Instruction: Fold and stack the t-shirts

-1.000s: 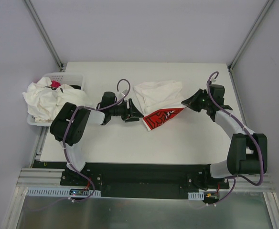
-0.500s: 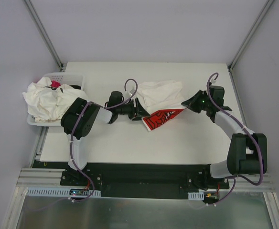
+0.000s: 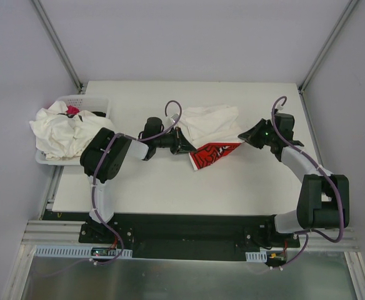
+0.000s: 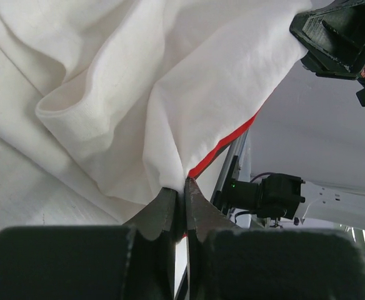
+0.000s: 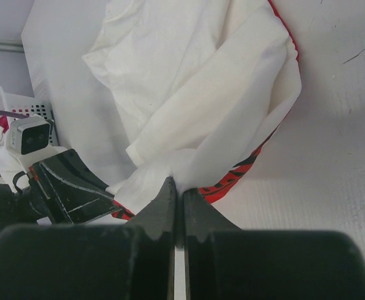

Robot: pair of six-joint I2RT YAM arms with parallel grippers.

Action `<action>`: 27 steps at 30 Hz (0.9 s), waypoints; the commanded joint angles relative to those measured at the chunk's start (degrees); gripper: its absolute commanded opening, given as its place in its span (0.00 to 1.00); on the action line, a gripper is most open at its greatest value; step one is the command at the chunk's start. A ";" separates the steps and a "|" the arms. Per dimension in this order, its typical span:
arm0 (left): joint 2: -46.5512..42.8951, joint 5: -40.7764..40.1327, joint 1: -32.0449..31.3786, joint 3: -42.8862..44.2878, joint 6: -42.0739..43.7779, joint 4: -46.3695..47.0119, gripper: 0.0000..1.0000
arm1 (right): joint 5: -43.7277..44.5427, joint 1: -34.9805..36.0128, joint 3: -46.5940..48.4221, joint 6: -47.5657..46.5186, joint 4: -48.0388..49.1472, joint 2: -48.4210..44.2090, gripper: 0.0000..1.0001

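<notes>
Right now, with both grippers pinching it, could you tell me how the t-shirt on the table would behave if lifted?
The t-shirt is probably floppy: it lies in soft folds and would likely sag between the left gripper and right gripper. It looks thin and light, so it might slip from such small pinches.

There was one table [image 3: 170, 181], one white basket [image 3: 89, 100] and one small pink thing [image 3: 73, 110]. One off-white shirt [image 3: 210, 122] lay out on the table, while the heap of shirts [image 3: 60, 134] in the basket was too tangled to count — no number could be told. Two arms showed, the left arm [image 3: 101, 159] and the right arm [image 3: 304, 162], each ending in one gripper — the left gripper [image 3: 184, 146] and the right gripper [image 3: 240, 136].
</notes>
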 commanded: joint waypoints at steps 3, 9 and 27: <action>-1.46 -1.01 -0.43 0.43 1.77 0.04 0.00 | -0.71 -0.73 -0.55 0.74 2.91 -0.96 0.01; -4.62 -2.07 0.62 1.04 2.74 -2.67 0.00 | -0.89 -0.73 -0.82 1.36 3.43 -1.49 0.01; -10.26 -2.60 5.45 6.75 7.84 -12.27 0.00 | -1.50 -0.73 5.77 3.46 2.99 0.88 0.01</action>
